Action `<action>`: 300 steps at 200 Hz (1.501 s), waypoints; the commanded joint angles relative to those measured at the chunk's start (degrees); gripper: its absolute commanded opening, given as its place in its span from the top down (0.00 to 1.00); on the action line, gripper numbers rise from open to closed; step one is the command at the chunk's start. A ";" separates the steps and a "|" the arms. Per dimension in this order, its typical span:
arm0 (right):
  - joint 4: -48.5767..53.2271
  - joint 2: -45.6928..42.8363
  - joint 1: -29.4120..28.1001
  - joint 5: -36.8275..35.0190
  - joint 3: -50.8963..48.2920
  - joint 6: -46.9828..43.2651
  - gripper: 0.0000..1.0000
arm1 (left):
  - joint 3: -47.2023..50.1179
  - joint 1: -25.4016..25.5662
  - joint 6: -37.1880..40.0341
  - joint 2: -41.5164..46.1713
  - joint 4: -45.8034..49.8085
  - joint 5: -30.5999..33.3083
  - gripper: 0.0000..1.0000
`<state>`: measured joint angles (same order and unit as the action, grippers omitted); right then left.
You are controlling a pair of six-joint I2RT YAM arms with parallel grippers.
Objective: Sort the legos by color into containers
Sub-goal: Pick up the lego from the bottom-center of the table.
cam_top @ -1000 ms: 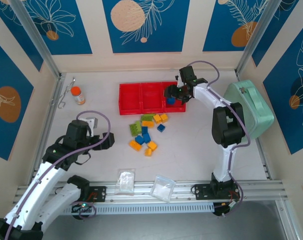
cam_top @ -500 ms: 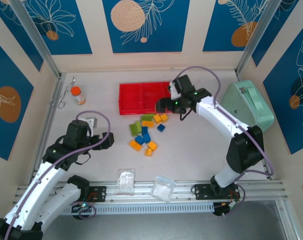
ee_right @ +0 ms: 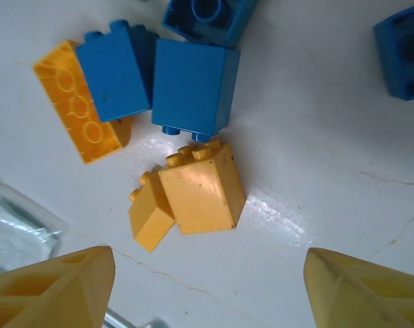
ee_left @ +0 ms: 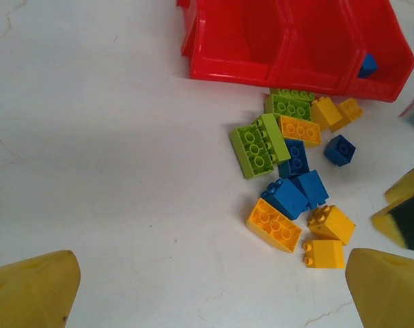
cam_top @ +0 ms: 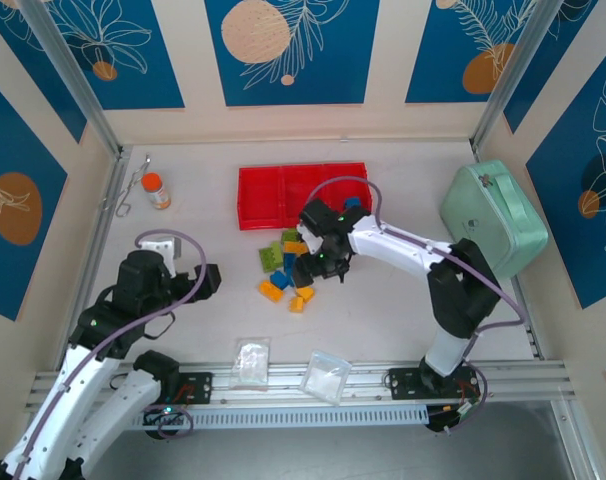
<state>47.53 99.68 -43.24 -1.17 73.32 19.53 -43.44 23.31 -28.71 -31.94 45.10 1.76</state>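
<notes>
Jaws on your right gripper [ee_right: 208, 290] are released and spread wide, grasping nothing. In its wrist view, two yellow bricks [ee_right: 197, 188] lie touching each other on the table at 12 o'clock of the gap. Loose blue bricks [ee_right: 193, 85] lie beyond them, and a long orange brick [ee_right: 74, 113] is at 10 o'clock.

From above, you have that gripper hanging over the 3 o'clock side of the pile of legos [cam_top: 283, 272]. Your left gripper [ee_left: 210, 290] is released too, its fingers far apart over bare table. It sits at 9 o'clock of the pile and well apart from it.

The containers [cam_top: 263, 195], three compartments joined in one red tray, sit at 12 o'clock of the pile. The nearest green bricks [ee_left: 289, 107] lie just beside the tray's front wall. A single blue lego [ee_left: 367, 65] lies in the compartment at the 3 o'clock end of the row.

A mint-green case [cam_top: 493, 215] stands at 3 o'clock of the tray, and two clear bags [cam_top: 251, 362] lie at 6 o'clock of the pile.
</notes>
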 commanded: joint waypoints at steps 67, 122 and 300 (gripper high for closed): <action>0.95 10.68 -4.35 -6.28 5.54 5.37 0.38 | -1.23 0.51 -0.63 1.44 1.93 -7.78 0.01; 0.59 11.38 -0.47 -6.46 2.25 9.17 0.50 | -3.07 0.51 1.24 -3.18 3.55 -14.44 0.01; -8.64 3.52 8.96 -4.64 18.47 5.36 0.70 | -0.61 0.51 5.17 -4.46 -0.83 -21.57 0.01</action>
<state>43.70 98.48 -37.91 -9.78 86.52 25.96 -44.69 23.44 -24.99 -35.88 46.26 -16.69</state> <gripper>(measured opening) 0.332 0.994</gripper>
